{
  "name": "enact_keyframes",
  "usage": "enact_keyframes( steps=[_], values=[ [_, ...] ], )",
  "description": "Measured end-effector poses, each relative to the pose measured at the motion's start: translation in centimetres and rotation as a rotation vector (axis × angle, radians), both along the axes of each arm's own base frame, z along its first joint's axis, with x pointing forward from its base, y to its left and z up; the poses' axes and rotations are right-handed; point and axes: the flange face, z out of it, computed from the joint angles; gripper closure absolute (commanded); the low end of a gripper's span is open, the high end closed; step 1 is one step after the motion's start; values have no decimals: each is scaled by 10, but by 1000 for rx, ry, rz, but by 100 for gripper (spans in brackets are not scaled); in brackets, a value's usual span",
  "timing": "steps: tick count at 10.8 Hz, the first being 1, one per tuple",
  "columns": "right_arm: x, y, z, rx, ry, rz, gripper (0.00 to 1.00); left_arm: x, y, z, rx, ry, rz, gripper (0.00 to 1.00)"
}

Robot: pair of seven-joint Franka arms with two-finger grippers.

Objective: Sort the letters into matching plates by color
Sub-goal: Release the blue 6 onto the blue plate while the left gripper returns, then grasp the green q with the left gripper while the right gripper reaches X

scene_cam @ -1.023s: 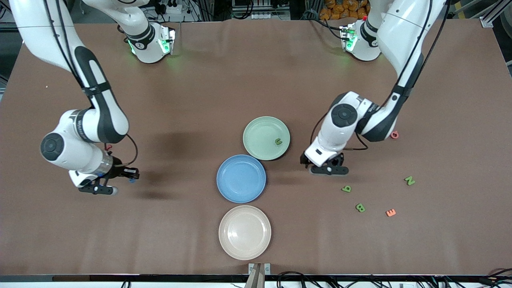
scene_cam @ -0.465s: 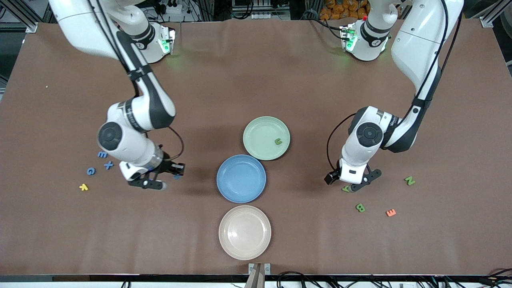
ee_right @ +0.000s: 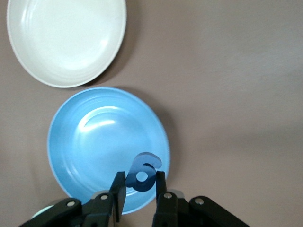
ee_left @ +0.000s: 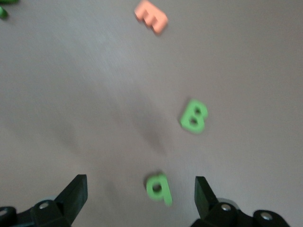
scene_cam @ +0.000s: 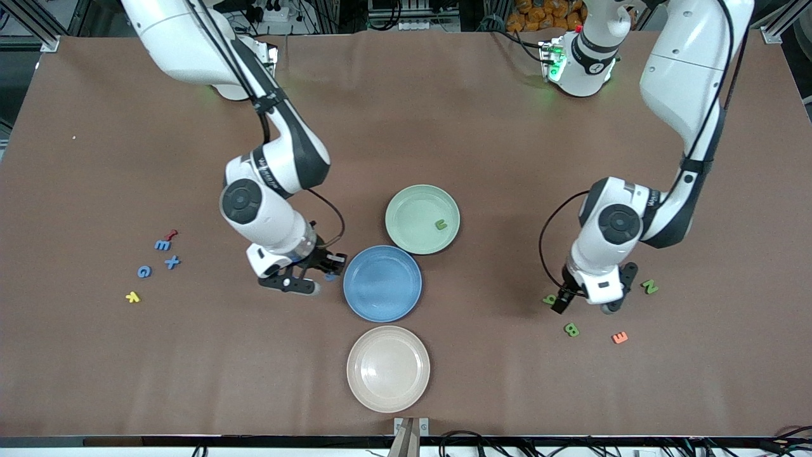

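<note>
Three plates are set in a line down the middle of the table (scene_cam: 95,381): the green plate (scene_cam: 412,212) farthest from the front camera, with a green letter (scene_cam: 441,223) lying in it, the blue plate (scene_cam: 382,283) next, and the cream plate (scene_cam: 388,369) nearest. The right gripper (scene_cam: 311,279) is held just beside the blue plate's rim, clamped on a blue digit (ee_right: 143,172). The left gripper (scene_cam: 593,301) is held with fingers spread wide over a green 9 (ee_left: 159,187), near a green B (ee_left: 194,116) and an orange E (ee_left: 151,16).
</note>
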Motion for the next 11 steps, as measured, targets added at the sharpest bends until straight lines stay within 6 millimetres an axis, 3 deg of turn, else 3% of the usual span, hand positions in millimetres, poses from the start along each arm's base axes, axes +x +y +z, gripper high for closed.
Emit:
enact_keyframes(
  steps=[2,4,5,6,7,8,11],
  values=[
    [-1,36,-12,12,-6,-7,88,7,20,-6,-18,-1,132,0],
    [0,54,-31,28,-39,-15,87,8,29,-18,-35,10,262,0],
    [0,57,-45,27,-41,-15,77,8,34,-24,-46,20,309,0],
    [-1,58,-56,23,-37,-15,38,7,37,-30,-58,32,336,0],
    [-1,58,-62,21,-34,-16,7,7,38,-35,-69,44,354,0],
    [0,58,-65,20,-33,-16,0,7,36,-38,-75,49,363,0],
    [3,60,-60,25,-43,-15,0,9,18,-39,-92,49,350,0]
  ],
)
